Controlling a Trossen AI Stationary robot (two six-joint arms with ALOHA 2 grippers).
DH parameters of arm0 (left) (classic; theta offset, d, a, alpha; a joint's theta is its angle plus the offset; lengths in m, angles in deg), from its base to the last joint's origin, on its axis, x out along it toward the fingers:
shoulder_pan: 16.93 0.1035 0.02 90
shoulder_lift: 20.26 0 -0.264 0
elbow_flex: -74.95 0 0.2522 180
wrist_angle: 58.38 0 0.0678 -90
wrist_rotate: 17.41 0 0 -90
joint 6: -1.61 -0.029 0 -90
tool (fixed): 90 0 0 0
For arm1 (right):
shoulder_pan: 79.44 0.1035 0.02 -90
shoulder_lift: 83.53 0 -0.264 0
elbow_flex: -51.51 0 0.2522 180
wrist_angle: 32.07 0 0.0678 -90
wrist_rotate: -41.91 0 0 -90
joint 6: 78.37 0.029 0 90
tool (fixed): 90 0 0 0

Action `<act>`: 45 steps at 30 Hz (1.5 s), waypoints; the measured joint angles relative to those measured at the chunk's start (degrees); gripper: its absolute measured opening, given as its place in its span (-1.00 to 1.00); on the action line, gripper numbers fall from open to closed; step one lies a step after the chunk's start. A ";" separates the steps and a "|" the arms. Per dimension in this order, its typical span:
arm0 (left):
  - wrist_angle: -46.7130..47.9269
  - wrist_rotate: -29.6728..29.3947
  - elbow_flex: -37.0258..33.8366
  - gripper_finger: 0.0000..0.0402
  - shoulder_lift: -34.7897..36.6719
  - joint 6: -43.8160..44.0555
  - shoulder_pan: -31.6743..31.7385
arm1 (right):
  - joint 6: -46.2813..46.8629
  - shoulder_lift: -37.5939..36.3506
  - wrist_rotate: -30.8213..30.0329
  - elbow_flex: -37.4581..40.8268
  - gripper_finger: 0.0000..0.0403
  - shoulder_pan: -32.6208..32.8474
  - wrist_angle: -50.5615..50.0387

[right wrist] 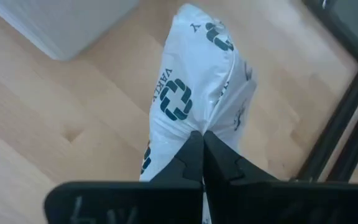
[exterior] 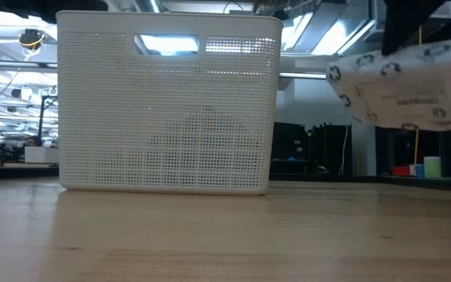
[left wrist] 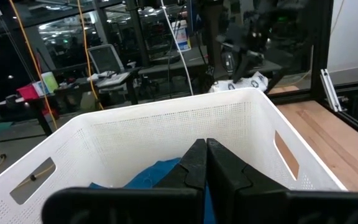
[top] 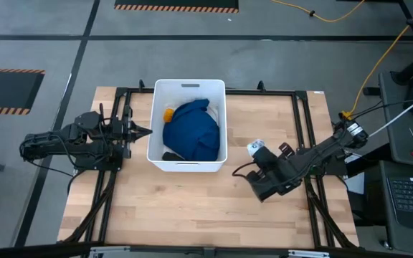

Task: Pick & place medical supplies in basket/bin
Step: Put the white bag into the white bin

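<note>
1. The right gripper was clenched on the white dark-dotted packet — held off the table, right of the tub.
2. The tub held the blue cloth and orange bottle.
3. The left gripper — fingers pressed together, empty — waited at the tub's left wall.

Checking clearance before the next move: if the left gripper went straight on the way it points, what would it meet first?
Probably the white tub: the shut left gripper points at its near wall, though height there is unclear.
</note>
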 joint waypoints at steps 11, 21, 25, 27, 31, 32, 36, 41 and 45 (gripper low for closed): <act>-0.02 0.00 0.00 -0.96 0.00 0.02 0.00 | -8.94 -4.62 -12.71 -4.28 -1.00 -2.45 -0.13; 0.00 0.00 0.00 -0.99 0.00 0.01 0.01 | -23.52 -4.77 -20.82 -11.16 -1.00 -6.66 2.82; -0.01 0.00 0.00 -0.96 0.00 0.01 0.00 | -36.22 -4.77 -22.44 -13.39 -1.00 -9.48 9.65; 0.00 0.00 0.00 -0.96 0.00 0.18 0.00 | -43.61 -4.77 -22.79 -14.29 -1.00 -11.00 13.94; -0.01 0.02 0.00 -0.98 0.00 1.84 0.01 | -60.23 -4.77 -23.08 -15.33 -1.00 -13.95 23.75; 0.00 0.02 0.00 -0.98 0.00 1.88 0.01 | -64.84 -4.77 -22.87 -15.34 -1.00 -14.60 26.85; 0.00 0.02 0.00 -0.99 0.00 1.88 0.00 | -80.60 -4.77 -18.97 -15.34 -1.00 -17.29 38.77; 0.00 0.02 0.00 -0.97 0.00 1.84 0.02 | -94.34 -4.77 -10.63 -15.34 -1.00 -20.68 49.24; 0.00 0.02 0.00 -0.98 0.00 1.81 0.00 | -100.41 -4.77 -3.23 -15.34 -1.00 -23.54 52.37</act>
